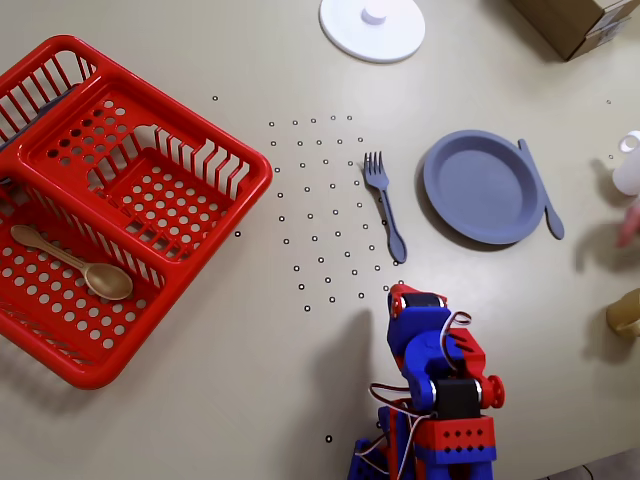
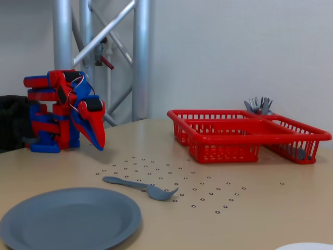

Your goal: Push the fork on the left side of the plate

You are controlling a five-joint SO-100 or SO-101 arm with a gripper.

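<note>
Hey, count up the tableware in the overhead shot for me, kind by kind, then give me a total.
Forks: 1, the fork lying left of the plate in the overhead view
Knives: 1, the knife against the plate's right rim
Spoons: 1, the tan spoon in the red basket
Plates: 1, the plate
Mugs: 1, the tan mug at the right edge
Total: 5 in clear view

Red basket is sitting at the left in the overhead view, split into compartments. Tan spoon is lying in its near-left compartment. In the fixed view some grey forks are sticking up behind the basket's far side. Knife is lying on the right, touching the dish rim. White disc with knob is sitting at the far edge. Cardboard box is showing far right.
</note>
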